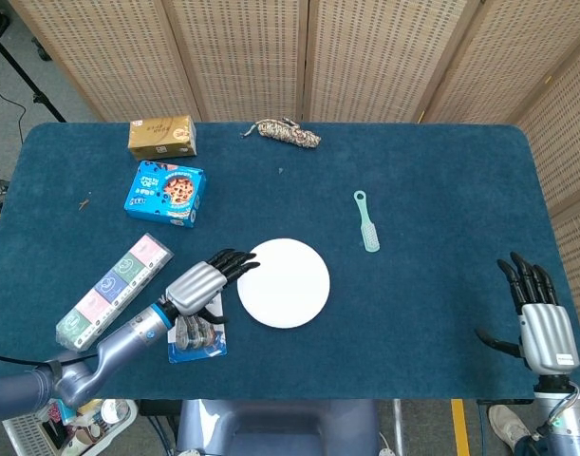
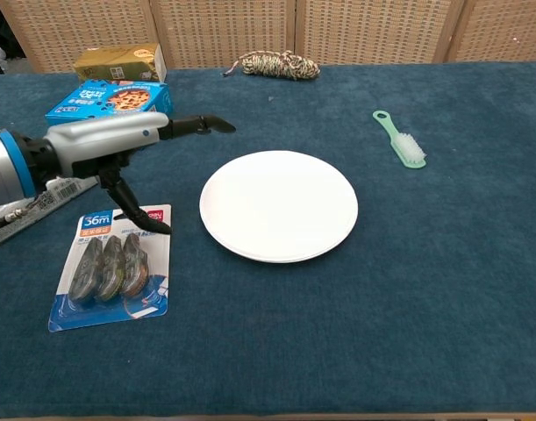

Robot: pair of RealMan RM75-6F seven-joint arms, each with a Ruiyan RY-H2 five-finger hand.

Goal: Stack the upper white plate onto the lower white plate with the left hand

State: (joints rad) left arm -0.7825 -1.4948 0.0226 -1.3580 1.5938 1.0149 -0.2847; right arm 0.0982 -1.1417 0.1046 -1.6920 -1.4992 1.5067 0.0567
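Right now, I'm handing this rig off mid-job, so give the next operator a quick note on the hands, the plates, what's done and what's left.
Left hand: holds nothing, fingers extended, raised off the table left of the plates, above the tape pack.
Right hand: open, idle at the table's near right corner.
Plates: upper white plate sits on the lower white plate, edges nearly aligned, only a sliver of the lower rim showing.
Done: stacking appears complete.
Left: probably just park the left arm.
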